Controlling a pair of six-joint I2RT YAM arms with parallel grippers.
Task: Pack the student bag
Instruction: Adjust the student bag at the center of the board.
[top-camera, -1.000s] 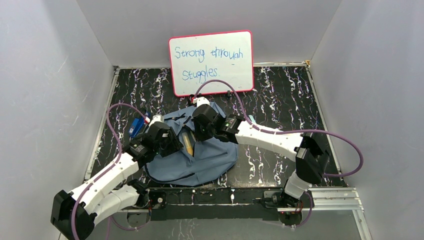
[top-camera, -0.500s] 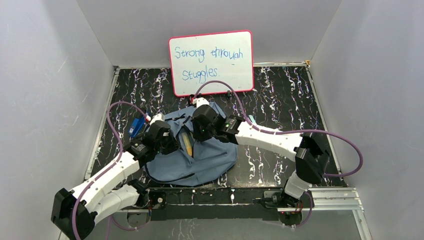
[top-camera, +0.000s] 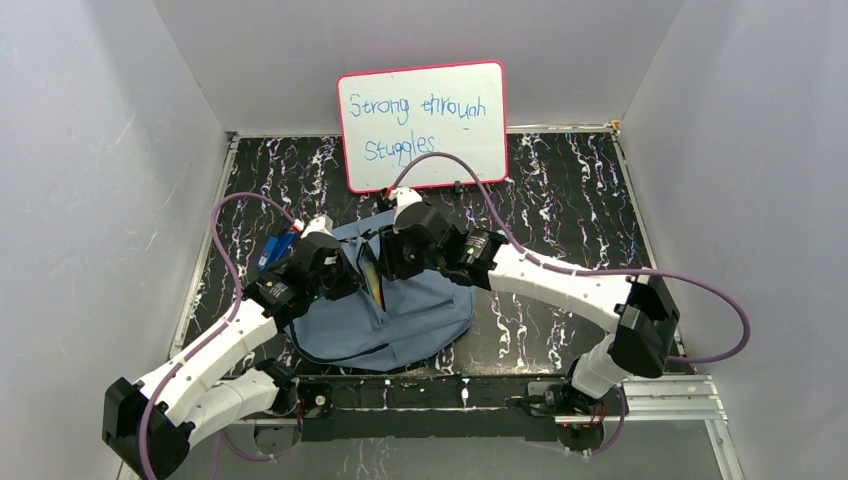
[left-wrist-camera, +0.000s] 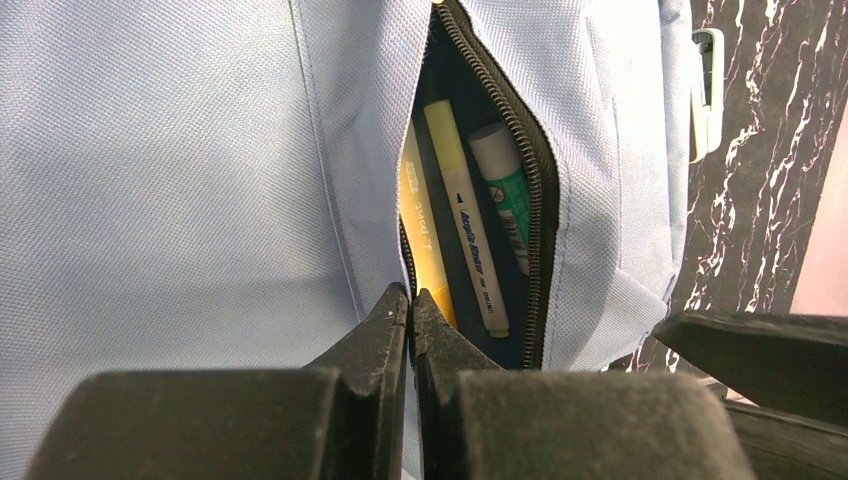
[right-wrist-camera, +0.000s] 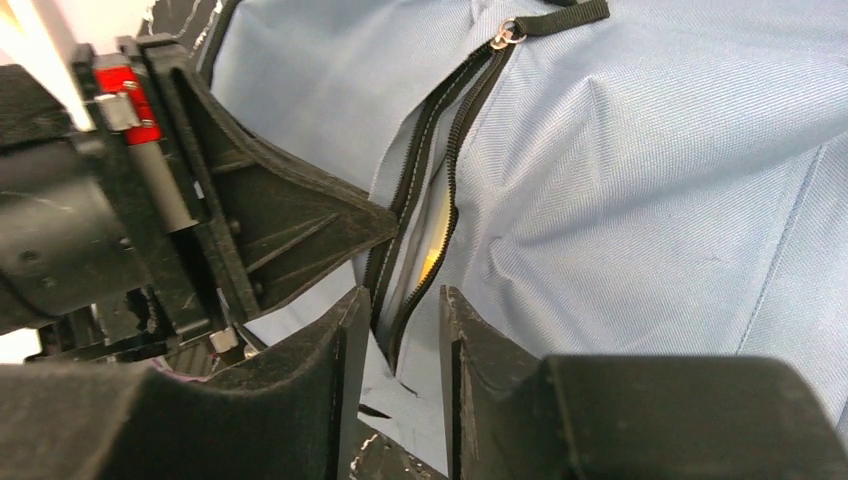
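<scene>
Left end effector (left-wrist-camera: 410, 305) closed at student bag (left-wrist-camera: 180, 150) opening, fabric grip unclear.

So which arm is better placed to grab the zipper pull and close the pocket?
Right, probably. The right fingers stand apart astride the zipper, its pull ahead in their view; the left fingers are shut at the pocket edge of the student bag.

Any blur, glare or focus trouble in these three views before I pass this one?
Top external: even, soft light, the whiteboard writing readable. Left wrist: the student bag weave and the yellow marker print are sharp; the left gripper is a dark, soft foreground mass. Right wrist: fabric crisp, top-left corner blown out white; the right gripper is underlit.
</scene>
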